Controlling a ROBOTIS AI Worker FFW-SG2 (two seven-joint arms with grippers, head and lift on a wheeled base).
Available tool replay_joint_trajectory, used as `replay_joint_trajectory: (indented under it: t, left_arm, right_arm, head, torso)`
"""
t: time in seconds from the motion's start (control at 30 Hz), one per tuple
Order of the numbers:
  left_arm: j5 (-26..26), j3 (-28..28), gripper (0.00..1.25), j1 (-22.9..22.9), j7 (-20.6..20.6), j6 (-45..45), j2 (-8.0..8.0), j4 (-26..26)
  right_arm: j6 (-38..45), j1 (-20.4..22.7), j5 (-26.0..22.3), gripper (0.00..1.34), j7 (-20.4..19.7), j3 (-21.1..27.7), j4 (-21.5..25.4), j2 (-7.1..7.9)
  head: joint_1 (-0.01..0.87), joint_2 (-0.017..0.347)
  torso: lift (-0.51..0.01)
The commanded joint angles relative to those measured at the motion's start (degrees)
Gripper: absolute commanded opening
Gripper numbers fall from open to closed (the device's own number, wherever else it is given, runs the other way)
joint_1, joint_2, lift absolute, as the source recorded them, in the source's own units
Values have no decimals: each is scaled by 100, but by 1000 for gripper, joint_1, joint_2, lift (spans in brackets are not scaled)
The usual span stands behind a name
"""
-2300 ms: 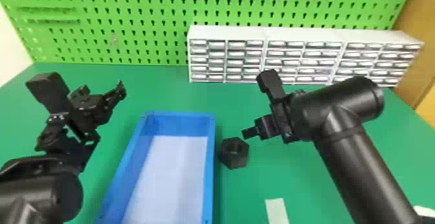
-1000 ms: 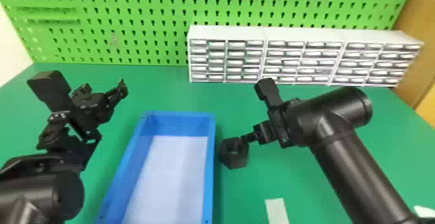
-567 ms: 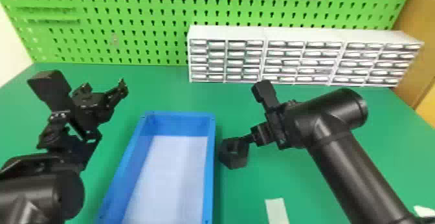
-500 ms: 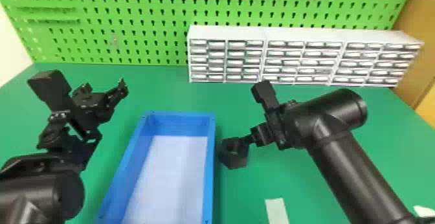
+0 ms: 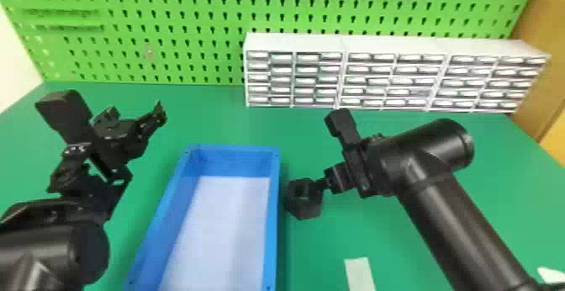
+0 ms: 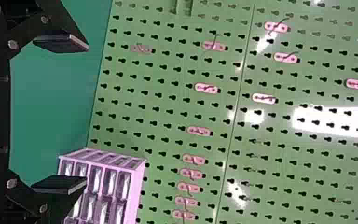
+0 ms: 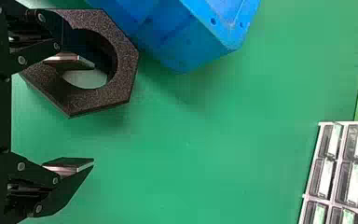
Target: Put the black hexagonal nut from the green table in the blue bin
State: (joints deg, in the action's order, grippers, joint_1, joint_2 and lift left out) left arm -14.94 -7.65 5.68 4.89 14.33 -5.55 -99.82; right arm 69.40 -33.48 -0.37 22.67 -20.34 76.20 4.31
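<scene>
On the green desk, the black hexagonal nut sits just outside the blue bin, at its 3 o'clock; the bin's side wall stands between the nut and the white bin floor. My right end effector comes to the nut from its 2 o'clock, fingers apart, one at the nut's hole, the other beyond its rim. My left end effector is parked at the bin's 10 o'clock, its fingers spread and empty. White drawer cabinets sit at 1 o'clock, before the green pegboard at 12. A pale strip lies at the nut's 5 o'clock.
</scene>
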Motion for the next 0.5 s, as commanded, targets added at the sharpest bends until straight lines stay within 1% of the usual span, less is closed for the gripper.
replay_joint_trajectory:
  t: [0.0, 0.47]
  left_arm:
    - [0, 0, 985, 4, 12, 0, 1, -2]
    - [0, 18, 985, 21, 12, 0, 1, -2]
  right_arm:
    - [-32, 8, -6, 815, 0, -14, -35, 0]
    - [-208, -1, -59, 815, 0, -58, -202, -9]
  head:
    - [666, 32]
    - [666, 32]
  torso:
    - [-100]
    - [-100]
